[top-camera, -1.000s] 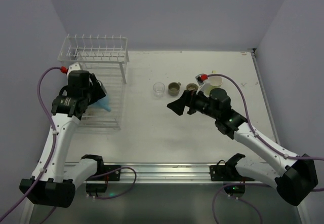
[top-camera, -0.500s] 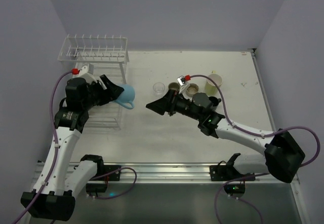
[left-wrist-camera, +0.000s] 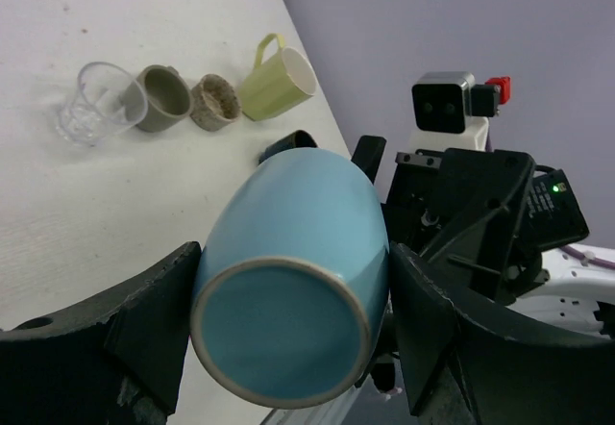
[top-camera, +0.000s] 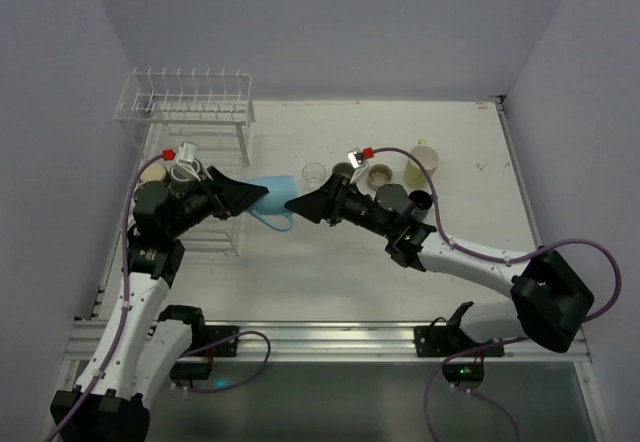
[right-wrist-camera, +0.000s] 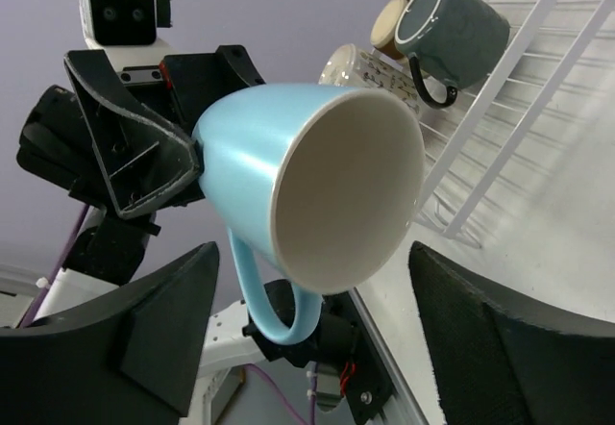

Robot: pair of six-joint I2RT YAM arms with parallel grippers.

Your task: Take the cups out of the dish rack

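Observation:
My left gripper [top-camera: 255, 195] is shut on the base end of a light blue mug [top-camera: 276, 189] and holds it on its side in the air, just right of the dish rack [top-camera: 190, 110]. In the left wrist view the mug's bottom [left-wrist-camera: 279, 324] sits between both fingers. My right gripper [top-camera: 300, 205] is open, facing the mug's mouth at close range; in the right wrist view the mug [right-wrist-camera: 317, 180] sits above the gap between its spread jaws and touches neither. A dark grey mug [right-wrist-camera: 452, 29], a tan cup [right-wrist-camera: 388, 21] and a white patterned cup [right-wrist-camera: 365, 67] remain in the rack.
On the table behind stand a clear glass [top-camera: 314, 173], a tan cup [top-camera: 343, 172], a speckled brown cup [top-camera: 379, 174], a yellow-green mug [top-camera: 421, 162] and a black cup [top-camera: 420, 202]. The rack's lower tray [top-camera: 205, 232] lies under my left arm.
My left gripper has carried the light blue mug out of the rack and to the right. My right gripper has moved left to meet the mug's mouth.

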